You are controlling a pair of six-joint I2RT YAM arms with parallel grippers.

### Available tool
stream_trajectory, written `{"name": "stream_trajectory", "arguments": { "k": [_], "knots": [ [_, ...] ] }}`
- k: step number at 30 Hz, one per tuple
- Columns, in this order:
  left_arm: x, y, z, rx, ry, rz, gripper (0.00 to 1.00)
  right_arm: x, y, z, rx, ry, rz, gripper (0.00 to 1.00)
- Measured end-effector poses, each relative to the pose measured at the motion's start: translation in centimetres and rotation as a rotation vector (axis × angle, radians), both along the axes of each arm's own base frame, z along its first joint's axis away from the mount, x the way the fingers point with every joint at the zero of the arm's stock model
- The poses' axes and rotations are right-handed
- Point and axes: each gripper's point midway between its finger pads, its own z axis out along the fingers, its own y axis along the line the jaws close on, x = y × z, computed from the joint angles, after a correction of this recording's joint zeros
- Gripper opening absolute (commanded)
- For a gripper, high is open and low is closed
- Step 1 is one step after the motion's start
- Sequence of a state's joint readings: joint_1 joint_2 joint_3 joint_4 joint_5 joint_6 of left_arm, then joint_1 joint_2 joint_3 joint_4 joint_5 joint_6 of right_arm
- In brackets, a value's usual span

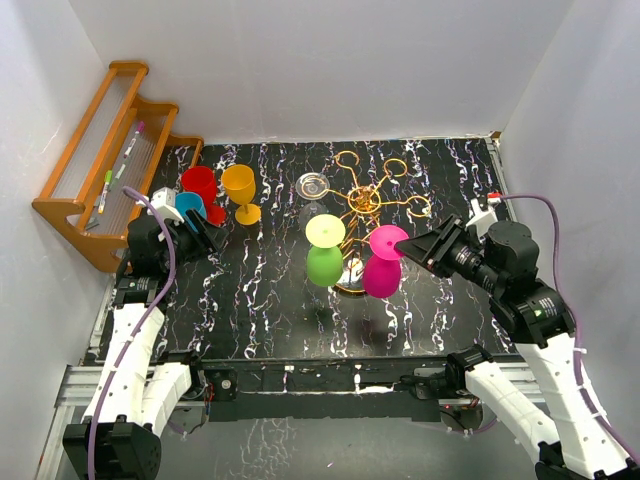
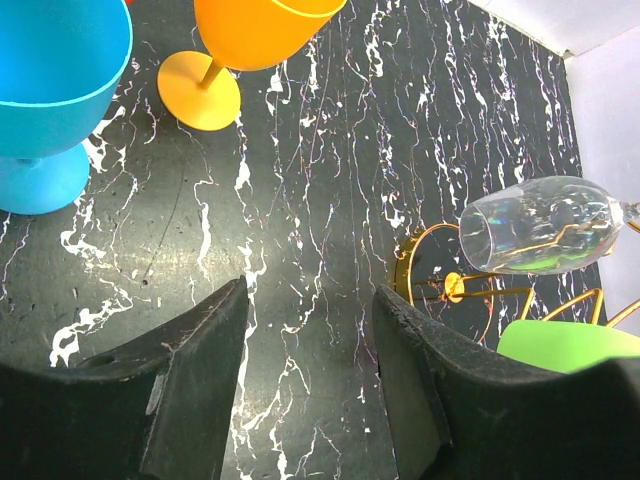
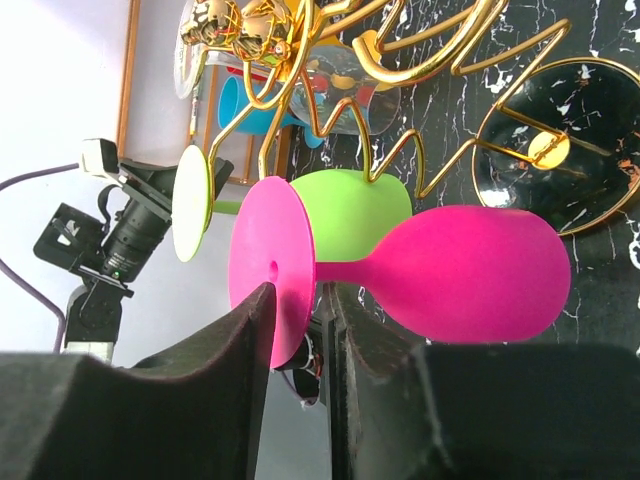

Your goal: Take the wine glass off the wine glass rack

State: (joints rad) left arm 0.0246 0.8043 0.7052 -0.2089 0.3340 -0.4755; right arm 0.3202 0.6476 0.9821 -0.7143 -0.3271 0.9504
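Pink wine glass [image 3: 460, 272] hangs inverted on the gold wine glass rack [image 1: 365, 200], just beside the green glass [image 1: 324, 265]. Right gripper [image 3: 300, 295] straddles its foot disc, fingers narrowed either side (firm pinch or not: cannot tell). Left gripper [image 2: 310, 295] is spread and holds nothing, above the marbled table [image 2: 300, 150] near the blue glass [image 2: 50, 60].

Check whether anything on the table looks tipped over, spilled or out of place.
Nothing stands out. The green glass, pink glass and clear glass hang bowl-down from the gold rack; the red cup, orange cup and blue cup stand upright.
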Motion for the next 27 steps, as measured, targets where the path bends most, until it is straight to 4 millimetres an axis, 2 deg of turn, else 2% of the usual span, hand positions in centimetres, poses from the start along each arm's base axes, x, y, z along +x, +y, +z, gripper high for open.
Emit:
{"name": "stream_trajectory", "arguments": {
  "k": [3,8,13,27],
  "knots": [
    [0.0,0.0,0.0,0.0,0.0,0.0,0.51,0.0,0.2,-0.3,0.004,0.004,0.009,0.24],
    [0.0,0.0,-0.1,0.0,0.004,0.0,0.51,0.0,0.3,0.0,0.014,-0.004,0.014,0.09],
    [0.1,0.0,-0.2,0.0,0.007,0.0,0.51,-0.1,0.3,1.4,0.041,-0.046,0.008,0.08],
    [0.1,0.0,-0.2,0.0,0.007,0.0,0.52,0.1,-0.6,3.0,0.076,-0.077,-0.066,0.08]
  ]
}}
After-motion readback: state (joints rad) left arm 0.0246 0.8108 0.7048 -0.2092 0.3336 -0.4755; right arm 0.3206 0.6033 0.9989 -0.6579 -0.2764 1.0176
